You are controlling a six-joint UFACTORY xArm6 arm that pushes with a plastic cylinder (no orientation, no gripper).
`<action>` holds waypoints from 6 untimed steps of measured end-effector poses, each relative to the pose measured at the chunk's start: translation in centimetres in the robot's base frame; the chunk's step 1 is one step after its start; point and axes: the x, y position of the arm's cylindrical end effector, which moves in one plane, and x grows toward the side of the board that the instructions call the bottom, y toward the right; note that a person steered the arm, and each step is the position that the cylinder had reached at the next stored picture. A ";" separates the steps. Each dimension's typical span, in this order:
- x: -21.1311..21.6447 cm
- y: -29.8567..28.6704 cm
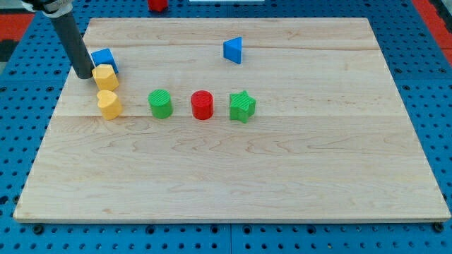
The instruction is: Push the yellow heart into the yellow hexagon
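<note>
The yellow heart [109, 104] lies at the view's left on the wooden board [233, 162]. The yellow hexagon [105, 76] sits just above it, the two nearly touching. A blue cube [104, 58] stands right behind the hexagon, touching it. My tip [84, 73] is at the hexagon's left side, close beside it and the blue cube, and up-left of the heart.
A green cylinder [160, 103], a red cylinder [202, 105] and a green star [242, 106] stand in a row to the right of the heart. A blue triangle [233, 50] sits near the top centre. A red block [157, 5] lies beyond the board's top edge.
</note>
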 end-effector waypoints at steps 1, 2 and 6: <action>0.9 0.9; 3.9 -0.3; 7.4 5.3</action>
